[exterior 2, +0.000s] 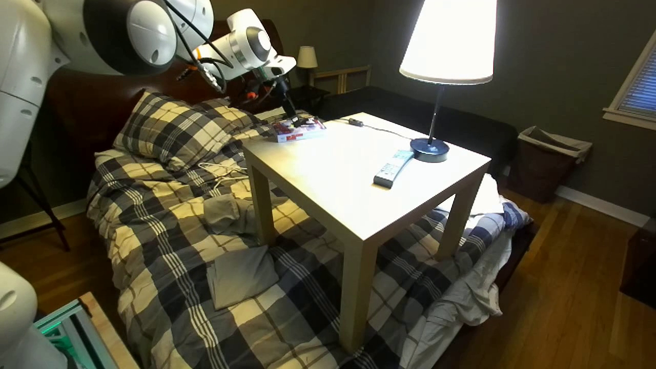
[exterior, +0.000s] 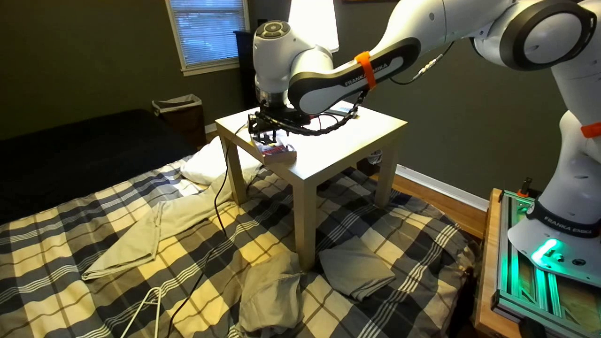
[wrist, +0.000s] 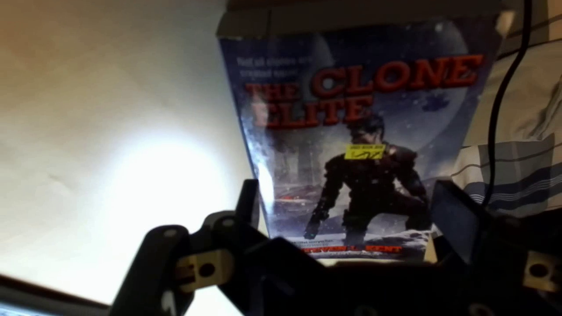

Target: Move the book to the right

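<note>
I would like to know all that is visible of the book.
The book looks like a paperback. Its glossy bluish cover carries the red title The Clone Elite, a dark crouching figure and a yellow sticker. Tan page edges show; in an exterior view, the pale spine bears red marks. It lies closed and flat, cover up, on the table near one edge. The open gripper is over the cover's lower part; I cannot tell whether they touch.
</note>
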